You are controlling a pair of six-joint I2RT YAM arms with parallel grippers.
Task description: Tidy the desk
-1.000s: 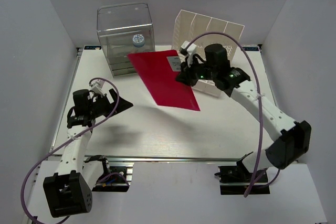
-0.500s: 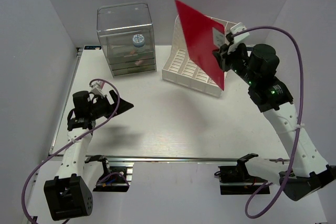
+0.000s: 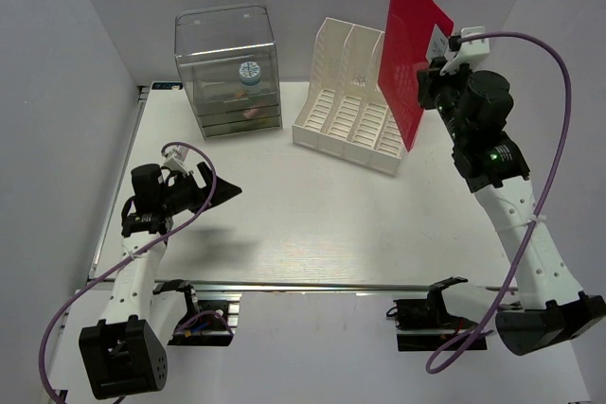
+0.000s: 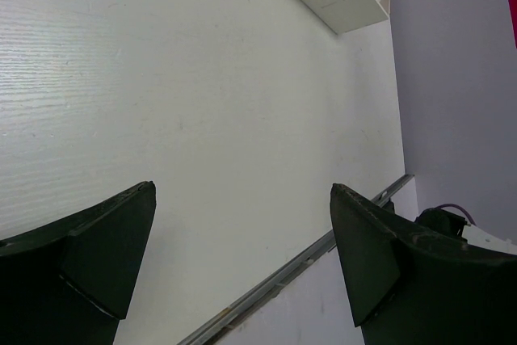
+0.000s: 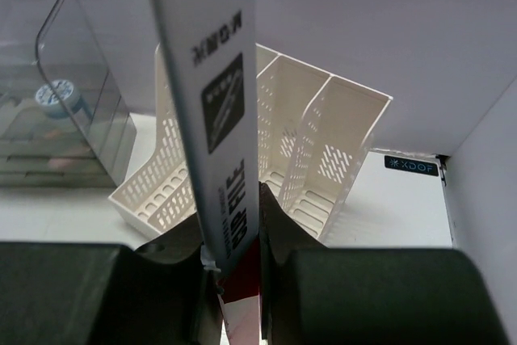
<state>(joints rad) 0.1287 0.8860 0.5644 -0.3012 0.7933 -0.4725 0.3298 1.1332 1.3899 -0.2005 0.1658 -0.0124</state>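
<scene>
Our left pincer hangs wide open and empty over the desk spread beneath both arms. Farther back, our right pincer — clamped on the red folder — has swung it upright above the white file rack; we judge slotting comes next.

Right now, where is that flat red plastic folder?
In the top view, the flat red plastic folder is at the far right, held upright by the right gripper, over the right end of the white slotted file rack.
</scene>
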